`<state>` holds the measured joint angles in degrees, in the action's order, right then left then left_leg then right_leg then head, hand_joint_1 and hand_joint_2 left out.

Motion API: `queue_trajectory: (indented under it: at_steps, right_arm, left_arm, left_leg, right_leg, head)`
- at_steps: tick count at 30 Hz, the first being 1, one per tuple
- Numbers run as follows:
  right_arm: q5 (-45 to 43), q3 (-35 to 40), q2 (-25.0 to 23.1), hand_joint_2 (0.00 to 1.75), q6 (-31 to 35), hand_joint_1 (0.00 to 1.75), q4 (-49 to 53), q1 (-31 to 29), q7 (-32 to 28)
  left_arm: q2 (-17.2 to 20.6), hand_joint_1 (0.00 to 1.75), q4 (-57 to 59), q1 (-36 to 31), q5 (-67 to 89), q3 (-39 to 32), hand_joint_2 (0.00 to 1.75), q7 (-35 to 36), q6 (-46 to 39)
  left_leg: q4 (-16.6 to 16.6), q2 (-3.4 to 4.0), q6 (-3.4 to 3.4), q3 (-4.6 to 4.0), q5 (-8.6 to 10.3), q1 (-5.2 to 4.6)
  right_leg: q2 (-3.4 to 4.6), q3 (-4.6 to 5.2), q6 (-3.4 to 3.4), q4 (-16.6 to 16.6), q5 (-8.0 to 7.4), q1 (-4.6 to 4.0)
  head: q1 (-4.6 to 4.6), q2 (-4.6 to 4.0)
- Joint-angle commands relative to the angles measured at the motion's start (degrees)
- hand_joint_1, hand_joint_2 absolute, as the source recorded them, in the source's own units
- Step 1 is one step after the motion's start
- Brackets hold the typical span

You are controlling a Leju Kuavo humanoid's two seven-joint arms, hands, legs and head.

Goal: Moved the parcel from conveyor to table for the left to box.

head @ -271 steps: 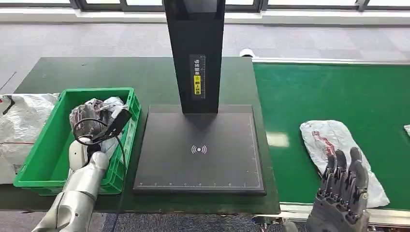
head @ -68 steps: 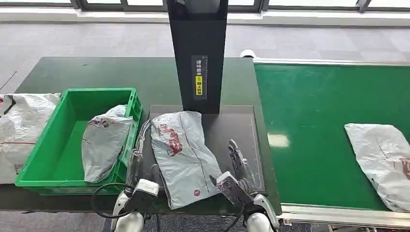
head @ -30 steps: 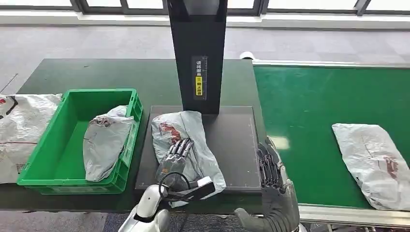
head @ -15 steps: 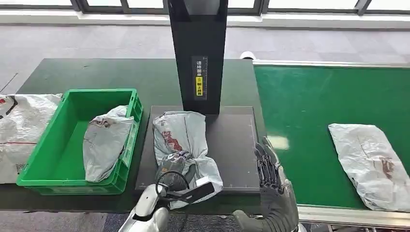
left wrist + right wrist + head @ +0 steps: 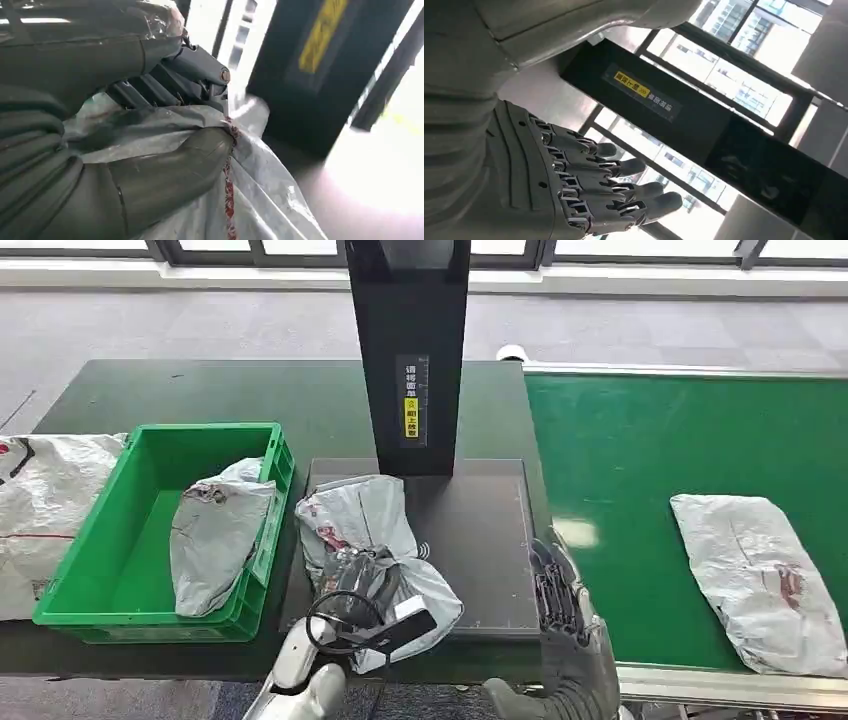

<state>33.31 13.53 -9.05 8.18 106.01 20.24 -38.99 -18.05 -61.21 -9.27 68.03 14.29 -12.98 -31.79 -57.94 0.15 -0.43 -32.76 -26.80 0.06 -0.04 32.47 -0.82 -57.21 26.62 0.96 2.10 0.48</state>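
While the left robot hand [image 5: 362, 575] pinches the grey parcel [image 5: 375, 540] on the desk [image 5: 200, 390], right robot hand [image 5: 560, 590] spread empty: boxing step, next lift toward green box [image 5: 75, 570] at nine o'clock.

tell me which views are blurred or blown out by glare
Head view: sharp and evenly lit, with one small bright reflection on the conveyor edge. Left wrist view: the black post is motion-blurred and the lower corner past the parcel washes out to white. Right wrist view: the windows behind the right hand are overexposed, the hand itself sharp.
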Motion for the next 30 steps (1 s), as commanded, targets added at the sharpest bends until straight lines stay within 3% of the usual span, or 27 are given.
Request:
queue_trajectory:
  at_steps: [1,3,13,17,22,24,25,27,28,30]
  right_arm:
    - [0.19,0.72,-0.11,1.75,0.42,0.00,0.37,0.44,0.70]
    - [0.04,0.58,0.08,1.75,0.65,0.00,-0.18,-0.25,0.82]
    - [0.04,0.58,0.08,1.75,0.65,0.00,-0.18,-0.25,0.82]
    - [-0.48,0.27,-0.12,1.75,0.85,0.00,0.13,0.81,0.74]
    - [-0.53,0.34,-0.73,1.75,0.30,0.00,-0.48,0.58,0.53]
    - [-0.44,0.05,-1.11,1.75,-0.20,0.00,-1.14,-0.41,0.73]
    - [-0.41,0.03,-1.18,1.75,-0.28,0.00,-1.25,-0.68,0.83]
    - [-0.20,-0.35,-1.84,1.75,-0.76,0.00,-1.65,-0.97,0.81]
    - [0.10,-0.63,-1.72,1.75,-0.91,0.00,-1.20,-1.13,0.96]
    - [0.15,-0.62,-1.65,1.75,-0.92,0.00,-1.04,-0.96,0.89]
  left_arm:
    - [-1.68,1.75,-25.95,10.89,-2.29,-5.03,1.75,-10.51,-8.21]
    - [-1.95,1.75,-34.91,12.93,-3.97,-7.89,1.75,-13.09,-8.21]
    - [-1.95,1.75,-34.91,12.93,-3.97,-7.89,1.75,-13.09,-8.21]
    - [-1.95,1.75,-46.00,12.94,-4.37,-12.63,1.75,-16.53,-8.21]
    - [-1.95,1.75,-50.01,10.20,-6.23,-18.38,1.75,-19.54,-8.21]
    - [-1.95,1.75,-47.99,9.80,-6.86,-20.34,1.75,-19.76,-8.21]
    - [-0.58,1.75,-42.15,7.66,-13.03,-24.75,1.75,-24.21,-8.21]
    - [-1.95,1.75,-38.78,6.96,-6.86,-21.29,1.75,-16.62,-8.21]
    - [-1.95,1.75,-34.35,4.98,-8.12,-25.07,1.75,-19.24,-8.21]
    - [-1.95,1.75,-31.40,3.12,-5.12,-27.83,1.75,-16.61,-8.21]
  left_leg:
    - [-0.02,0.25,-0.02,-0.03,-0.09,0.03]
    - [-0.03,0.25,-0.02,-0.08,-0.08,0.05]
    - [0.07,0.19,-0.03,-0.10,-0.04,0.07]
    - [0.05,0.20,-0.04,-0.10,-0.06,0.07]
    - [-0.01,0.11,-0.06,-0.15,-0.06,0.09]
    - [0.03,0.11,-0.06,-0.11,-0.03,0.09]
    - [0.09,0.14,-0.07,-0.07,-0.01,0.08]
    - [0.16,0.06,-0.06,0.00,0.05,0.04]
    - [0.22,0.04,-0.08,0.01,0.09,0.09]
    - [0.17,-0.17,-0.07,-0.02,0.14,0.07]
  right_leg:
    - [0.26,0.13,0.05,-0.02,0.01,-0.03]
    - [0.25,0.13,0.07,0.00,0.00,-0.06]
    - [0.16,0.09,0.05,0.11,0.00,-0.07]
    - [0.17,0.11,0.06,0.07,0.03,-0.07]
    - [0.09,0.17,0.07,0.01,0.05,-0.10]
    - [0.09,0.14,0.07,0.05,0.03,-0.09]
    - [0.12,0.12,0.10,0.09,0.01,-0.09]
    - [0.04,0.05,0.08,0.12,0.00,-0.04]
    - [0.01,0.01,0.12,0.21,-0.04,-0.09]
    - [-0.20,0.00,0.11,0.17,-0.01,-0.07]
  head:
    - [0.00,0.00]
    - [0.00,0.00]
    - [0.00,0.00]
    - [0.00,0.00]
    - [0.00,0.00]
    - [0.02,0.00]
    - [0.00,0.00]
    - [0.00,0.00]
    - [0.02,0.00]
    - [0.02,0.00]
